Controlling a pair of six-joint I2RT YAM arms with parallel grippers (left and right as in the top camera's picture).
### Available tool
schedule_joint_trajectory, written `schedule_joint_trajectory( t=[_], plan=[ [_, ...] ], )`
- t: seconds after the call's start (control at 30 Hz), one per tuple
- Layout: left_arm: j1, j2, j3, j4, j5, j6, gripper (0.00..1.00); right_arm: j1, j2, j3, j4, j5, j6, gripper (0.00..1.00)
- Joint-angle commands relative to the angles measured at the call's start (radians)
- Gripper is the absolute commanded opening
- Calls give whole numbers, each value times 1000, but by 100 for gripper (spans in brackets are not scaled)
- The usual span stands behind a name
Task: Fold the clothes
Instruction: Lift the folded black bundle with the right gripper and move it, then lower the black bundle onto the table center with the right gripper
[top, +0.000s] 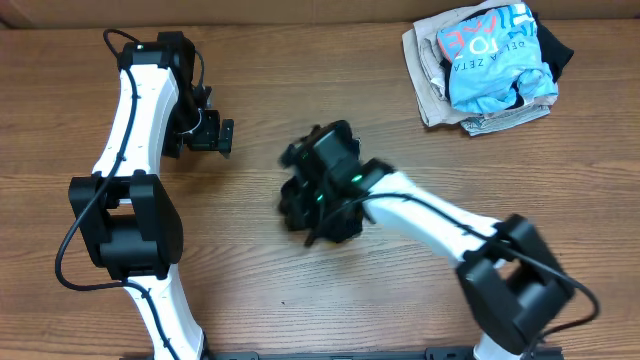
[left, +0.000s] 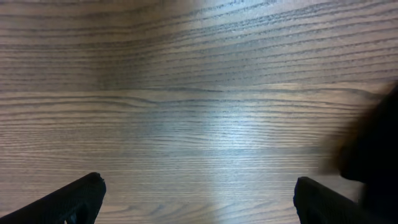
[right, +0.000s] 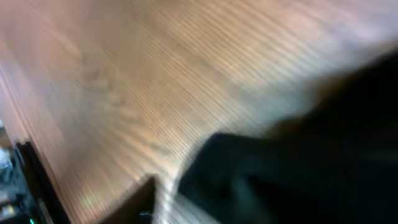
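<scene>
The black shirt (top: 298, 203) is a crumpled bundle at the table's middle, under my right gripper (top: 318, 196). The right wrist view is blurred by motion; black fabric (right: 298, 155) fills the space beside the one finger that shows, and the gripper is opening at the shirt. No logo shows. My left gripper (top: 222, 137) hovers open and empty over bare wood, left of the bundle and apart from it. In the left wrist view its fingers (left: 199, 199) are spread wide, and a dark blurred shape (left: 373, 143) sits at the right edge.
A pile of other clothes (top: 487, 62), with a light blue lettered shirt on top, lies at the back right. The wooden table (top: 250, 280) runs on all sides; its far edge is at the top.
</scene>
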Motion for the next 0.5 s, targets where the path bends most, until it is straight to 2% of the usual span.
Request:
schedule_joint_trajectory(
  t=[0.0, 0.27, 0.37, 0.47],
  plan=[
    [5, -6, -12, 10, -2, -5, 100, 16, -15, 44, -3, 22, 26, 62],
    [5, -6, -16, 33, 2, -5, 100, -43, -60, 334, -290, 40, 19, 69],
    [5, -6, -16, 35, 2, -5, 100, -71, -63, 446, -422, 197, 90, 73],
    [3, -6, -17, 35, 1, -5, 100, -109, -63, 457, -506, 334, 210, 73]
  ],
)
